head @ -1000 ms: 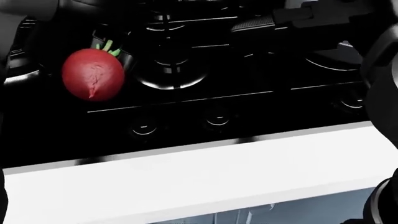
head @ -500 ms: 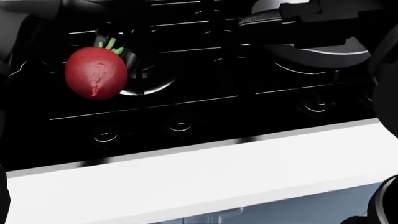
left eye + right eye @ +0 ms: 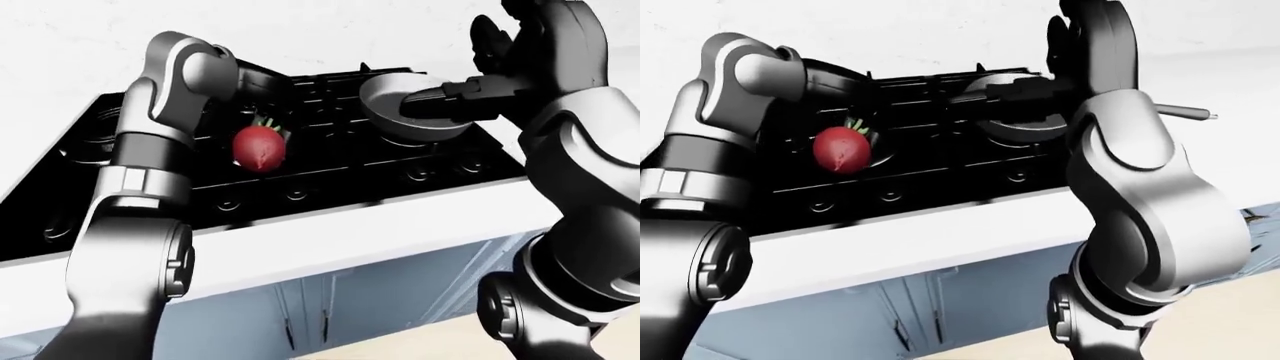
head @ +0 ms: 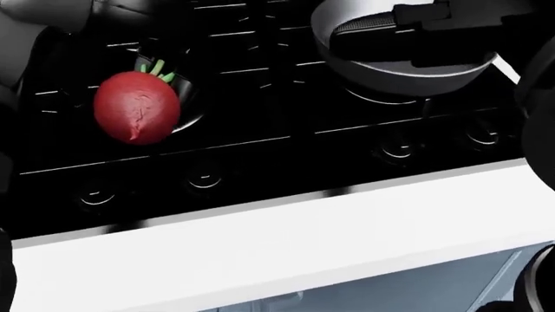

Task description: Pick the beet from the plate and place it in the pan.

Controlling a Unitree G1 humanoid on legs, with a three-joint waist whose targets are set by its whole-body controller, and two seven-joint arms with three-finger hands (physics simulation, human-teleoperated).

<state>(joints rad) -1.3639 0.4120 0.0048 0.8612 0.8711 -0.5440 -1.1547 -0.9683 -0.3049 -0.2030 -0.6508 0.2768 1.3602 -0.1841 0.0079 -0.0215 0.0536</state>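
A: What does the beet (image 4: 136, 116) look like?

B: Round, matte red, with a crease down its skin and short green stalks on top. It sits at the left of the head view, over the glossy black stove (image 4: 260, 149), at the tip of the left arm.

A: Is the left hand (image 3: 252, 112) clamped on it?

B: Dark fingers show just behind the stalks, but whether they grip it I cannot tell.

A: And the right hand (image 3: 520, 45)?

B: Raised at the upper right of the left-eye view, beside the grey metal pan (image 3: 405, 105); its grip is unclear. The white bench (image 4: 286, 240) runs below the stove knobs.
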